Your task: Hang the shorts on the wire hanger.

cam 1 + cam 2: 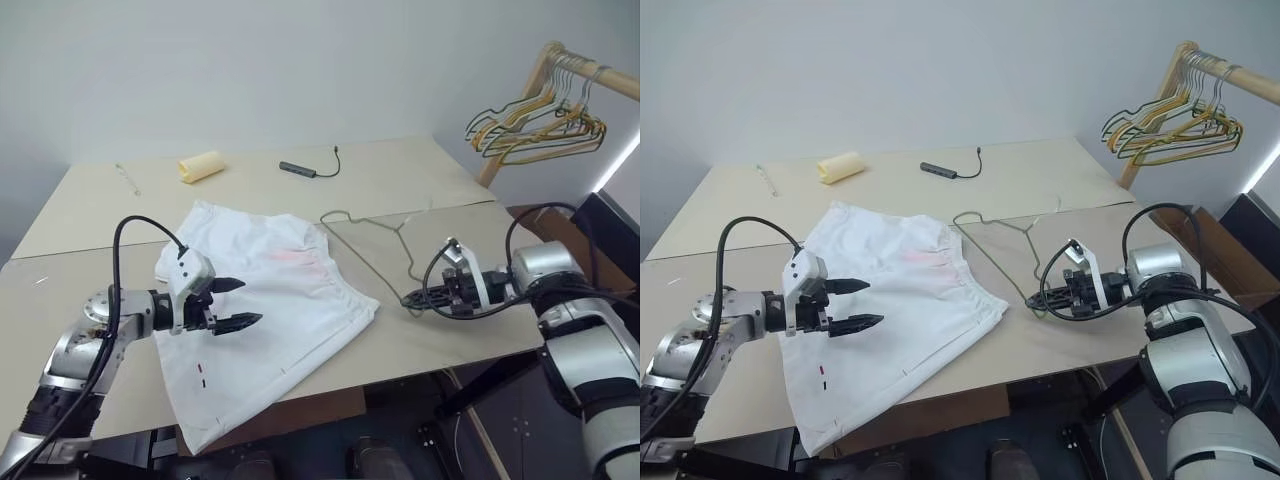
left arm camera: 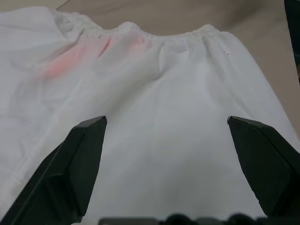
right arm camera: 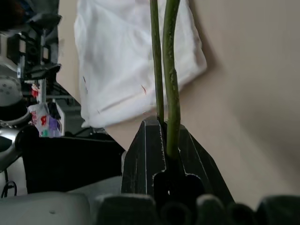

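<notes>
The shorts (image 1: 265, 310) lie spread flat on the desk (image 1: 420, 185), waistband toward the right, one leg hanging a little over the near edge. They are not on the wire hanger (image 1: 375, 240) yet: the wire hanger lies just beside them on the desk, one side of it running close along the waistband corner.

The right gripper (image 1: 412, 299) is clamped shut on the wire hanger at its near corner, so that part of the job looks secured. The left gripper (image 1: 238, 303) hovers over the middle of the shorts with its fingers spread wide and nothing between them.

What seems left is most of the task: taking hold of the shorts, getting the cloth over the hanger's bar, and letting go.
</notes>
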Tool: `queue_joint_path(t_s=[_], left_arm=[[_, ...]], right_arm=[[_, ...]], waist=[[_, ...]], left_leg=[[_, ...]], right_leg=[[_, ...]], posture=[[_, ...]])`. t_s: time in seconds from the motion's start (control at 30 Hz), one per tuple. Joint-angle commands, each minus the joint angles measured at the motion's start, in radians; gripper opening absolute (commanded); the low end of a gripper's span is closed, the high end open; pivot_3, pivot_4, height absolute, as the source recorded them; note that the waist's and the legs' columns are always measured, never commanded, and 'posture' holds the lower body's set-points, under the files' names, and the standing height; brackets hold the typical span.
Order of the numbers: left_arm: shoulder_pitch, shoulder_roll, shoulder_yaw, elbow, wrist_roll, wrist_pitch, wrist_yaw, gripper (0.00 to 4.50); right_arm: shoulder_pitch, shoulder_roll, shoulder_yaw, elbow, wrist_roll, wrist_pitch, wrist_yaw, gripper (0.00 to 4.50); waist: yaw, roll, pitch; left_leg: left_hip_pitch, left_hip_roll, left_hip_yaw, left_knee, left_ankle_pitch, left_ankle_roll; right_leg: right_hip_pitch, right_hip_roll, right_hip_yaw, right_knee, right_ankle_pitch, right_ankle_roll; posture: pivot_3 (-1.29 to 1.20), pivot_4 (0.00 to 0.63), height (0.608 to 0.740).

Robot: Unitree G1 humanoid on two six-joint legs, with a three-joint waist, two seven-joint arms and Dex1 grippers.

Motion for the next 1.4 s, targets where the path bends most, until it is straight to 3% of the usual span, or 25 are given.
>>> queue_joint_path(t_s=[0.03, 0.3, 0.73, 1.07, 1.4], left_arm=[[-0.006, 0.015, 0.013, -0.041, 0.005, -0.009, 0.001, 4.48], [0.019, 0.014, 0.019, -0.064, 0.002, 0.0, 0.003, 4.48], [0.019, 0.012, 0.024, -0.055, 0.01, 0.003, 0.025, 4.48], [0.025, 0.002, 0.006, -0.065, 0.041, -0.005, 0.039, 4.48], [0.01, -0.004, -0.006, -0.04, 0.081, -0.025, 0.046, 4.48]], right_arm=[[-0.037, 0.003, 0.001, 0.059, -0.05, -0.044, 0.073, 0.0], [-0.044, 0.015, -0.024, 0.117, -0.097, -0.083, 0.077, 0.0], [-0.029, 0.013, 0.01, 0.022, -0.005, -0.087, 0.077, 0.0], [0.0, -0.053, 0.232, -0.117, 0.096, -0.108, 0.077, 0.0], [-0.124, 0.023, 0.303, 0.053, 0.007, -0.247, 0.077, 0.0]], waist=[[0.001, 0.0, 0.0], [0.0, 0.0, 0.0], [0.004, 0.0, 0.0], [0.019, 0.0, 0.0], [0.026, 0.0, 0.0]], left_leg=[[0.0, 0.0, 0.0, 0.0, 0.0, 0.0], [0.001, 0.0, 0.0, 0.0, 0.0, 0.0], [0.001, 0.0, 0.0, 0.0, 0.0, 0.0], [0.001, 0.0, 0.0, 0.0, 0.0, 0.0], [0.002, 0.0, 0.0, 0.0, 0.0, 0.0]], right_leg=[[0.0, 0.0, 0.0, 0.0, 0.0, 0.0], [0.0, 0.0, 0.0, 0.001, 0.0, 0.0], [0.0, 0.0, 0.0, 0.002, 0.0, 0.0], [0.0, 0.0, 0.0, 0.002, 0.0, 0.0], [0.0, 0.0, 0.0, 0.002, 0.001, -0.001]], posture=[[0.01, 0.0, 0.74], [0.01, 0.0, 0.74], [0.03, 0.0, 0.74], [0.04, 0.0, 0.74], [0.06, 0.0, 0.74]])
